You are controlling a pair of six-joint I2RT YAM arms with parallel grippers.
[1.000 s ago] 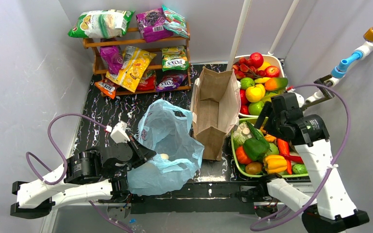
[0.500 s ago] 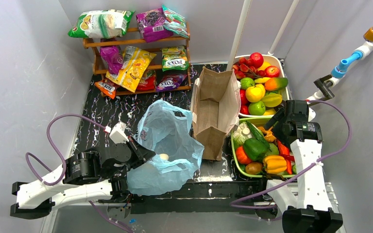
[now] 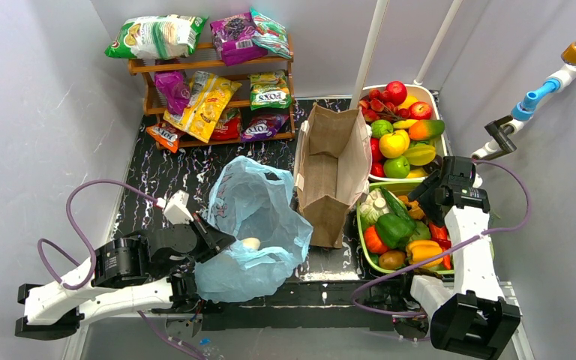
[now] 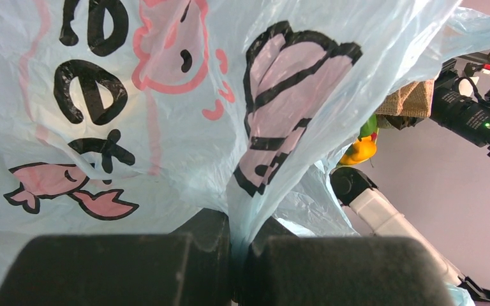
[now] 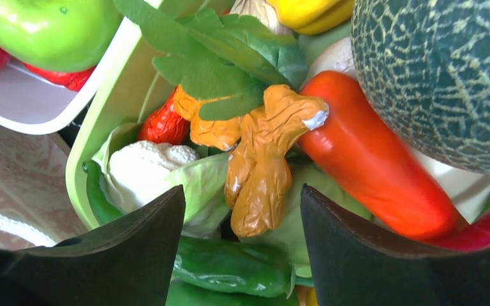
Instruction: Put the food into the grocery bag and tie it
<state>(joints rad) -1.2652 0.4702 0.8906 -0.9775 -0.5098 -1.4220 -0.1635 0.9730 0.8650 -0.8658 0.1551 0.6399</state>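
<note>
The light-blue grocery bag (image 3: 259,217) lies open on the dark mat, with a pale round piece (image 3: 250,242) inside. My left gripper (image 3: 214,236) is shut on a fold of the bag's near-left edge; in the left wrist view the plastic (image 4: 166,127) is pinched in the gripper (image 4: 239,245). My right gripper (image 3: 426,198) is open and empty, hovering low over the green tray (image 3: 365,259) of vegetables. In the right wrist view the gripper (image 5: 242,191) brackets a tan ginger piece (image 5: 261,166) and a green pepper (image 5: 230,264), with an orange-red pepper (image 5: 370,159) to the right.
A stiff brown paper bag (image 3: 334,169) stands between the blue bag and the trays. A white tray (image 3: 431,101) of fruit sits behind the green one. A wooden shelf (image 3: 146,69) of snack packs stands at the back left. A netted melon (image 5: 446,76) lies near the right gripper.
My right arm turned and its gripper came down over the green tray. My left gripper stayed in place, still holding the bag.
</note>
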